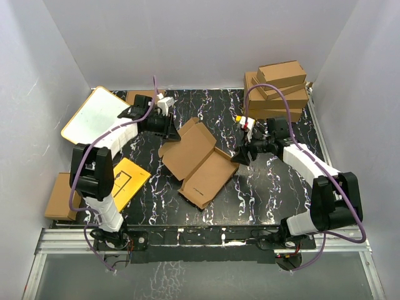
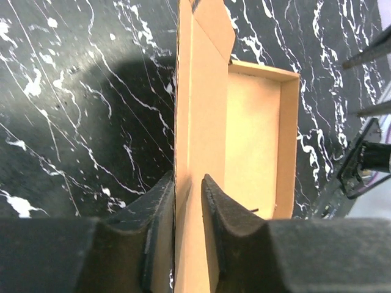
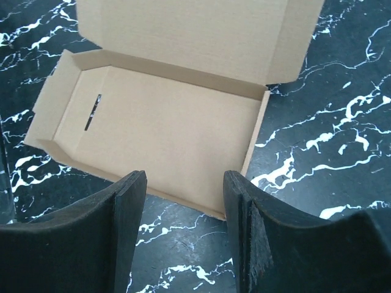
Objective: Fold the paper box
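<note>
The paper box [image 1: 200,162] lies open in the middle of the black marbled table, its tray toward the front and its lid panel raised at the back left. My left gripper [image 1: 174,132] is at the lid's left end. In the left wrist view its jaws [image 2: 188,183] stand narrowly round an upright cardboard panel, with the tray [image 2: 253,134] beyond. My right gripper [image 1: 239,160] is open and empty just right of the tray. In the right wrist view [image 3: 184,183] it hovers over bare table, in front of the tray's near corner [image 3: 165,128].
A stack of folded brown boxes [image 1: 278,90] stands at the back right. A white board with an orange rim [image 1: 94,115] leans at the back left. A yellow card [image 1: 128,181] and a flat brown sheet [image 1: 59,197] lie at the left front.
</note>
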{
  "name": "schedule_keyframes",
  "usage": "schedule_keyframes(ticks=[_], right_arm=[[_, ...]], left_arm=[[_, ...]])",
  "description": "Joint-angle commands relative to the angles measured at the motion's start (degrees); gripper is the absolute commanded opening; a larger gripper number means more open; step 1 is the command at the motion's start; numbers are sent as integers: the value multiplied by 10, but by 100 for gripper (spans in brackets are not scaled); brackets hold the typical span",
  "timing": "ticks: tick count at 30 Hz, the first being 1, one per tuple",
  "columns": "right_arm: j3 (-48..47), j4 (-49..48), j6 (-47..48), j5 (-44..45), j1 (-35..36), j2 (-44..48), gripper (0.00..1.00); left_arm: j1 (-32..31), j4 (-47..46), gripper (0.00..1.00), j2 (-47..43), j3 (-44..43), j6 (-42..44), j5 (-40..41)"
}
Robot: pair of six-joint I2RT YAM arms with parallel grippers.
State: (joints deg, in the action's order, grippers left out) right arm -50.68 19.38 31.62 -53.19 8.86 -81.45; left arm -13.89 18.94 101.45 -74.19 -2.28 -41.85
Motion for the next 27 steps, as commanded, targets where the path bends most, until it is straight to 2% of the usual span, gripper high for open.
schedule_keyframes(ticks=[1, 7, 11, 12, 16, 22, 25, 27], right_arm=[[10, -56, 18, -71, -14, 24, 58], [32, -73, 27, -104, -34, 41, 57], [48, -69, 70, -139, -40, 55, 57], [52, -65, 85, -148, -41, 58, 57], [58, -42, 137, -173, -45, 62, 57], [54, -23, 159, -180, -49, 56, 57], [52, -22, 154, -172, -50, 53, 57], [53, -34, 136, -158, -50, 48, 57]], left_arm=[[-12, 4, 25, 1, -52, -15, 33], [-11, -69, 44, -64, -27, -59, 128], [-7, -144, 58, -155, 46, -86, 192], [-6, -161, 64, -183, 68, -96, 207], [1, -221, 79, -301, 173, -149, 231], [4, -247, 77, -441, 337, -324, 204], [4, -264, 71, -501, 415, -413, 171], [2, -273, 63, -536, 464, -465, 166]])
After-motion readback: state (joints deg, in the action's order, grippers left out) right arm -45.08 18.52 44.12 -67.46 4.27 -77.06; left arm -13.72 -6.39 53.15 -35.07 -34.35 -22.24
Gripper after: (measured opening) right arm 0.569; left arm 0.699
